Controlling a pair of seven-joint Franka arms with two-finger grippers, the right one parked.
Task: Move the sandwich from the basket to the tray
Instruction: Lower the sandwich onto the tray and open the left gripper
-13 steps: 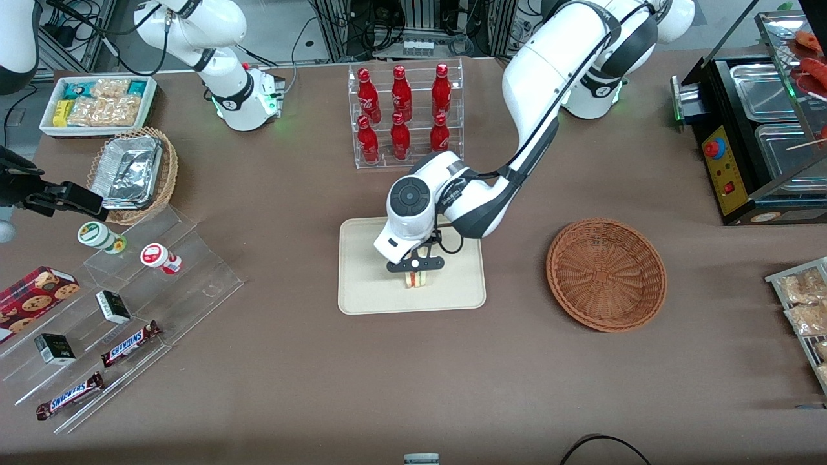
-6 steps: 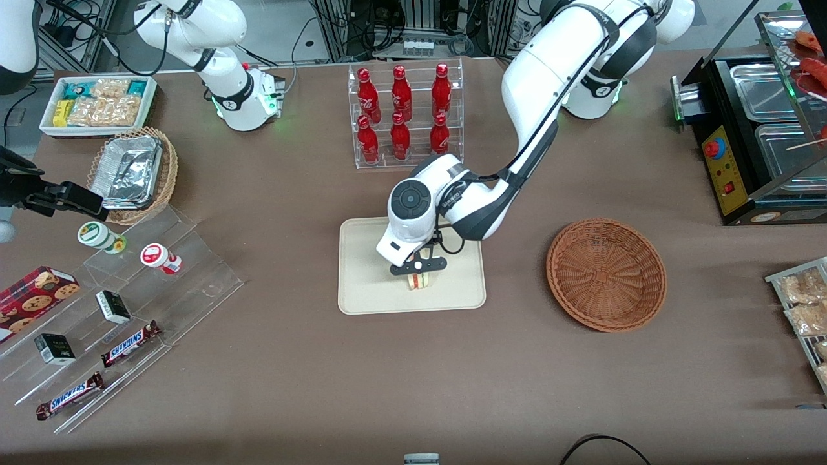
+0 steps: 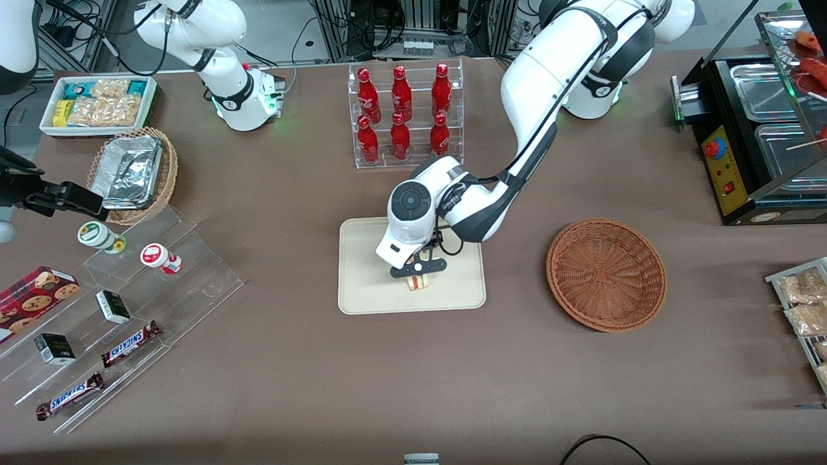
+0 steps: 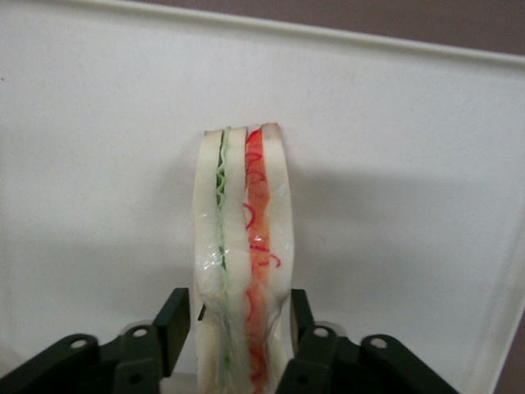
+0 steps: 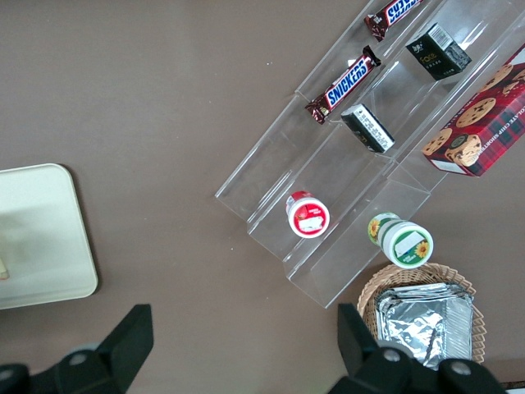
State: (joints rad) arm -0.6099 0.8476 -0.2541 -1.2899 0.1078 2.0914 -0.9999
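Note:
The sandwich [image 3: 418, 283], a pale wedge with green and red filling along its cut edge [image 4: 246, 238], stands on edge on the cream tray [image 3: 362, 284], near the tray's middle. My left gripper [image 3: 417, 274] reaches down over it, opening around the sandwich. In the left wrist view the black fingers [image 4: 179, 316] flank the wedge on both sides of the gripper [image 4: 242, 310], with the tray's surface [image 4: 98, 164] all around. The reddish-brown wicker basket [image 3: 606, 274] sits empty on the table beside the tray, toward the working arm's end.
A clear rack of red bottles [image 3: 404, 116] stands farther from the front camera than the tray. Toward the parked arm's end are acrylic steps with snacks [image 3: 129, 303], a tan basket of foil containers [image 3: 132, 171] and a white snack box [image 3: 97, 103]. A black food warmer [image 3: 762, 129] stands toward the working arm's end.
The gripper has opened partway around the sandwich, which still rests in the same place on the tray. The basket and the other things have stayed put.

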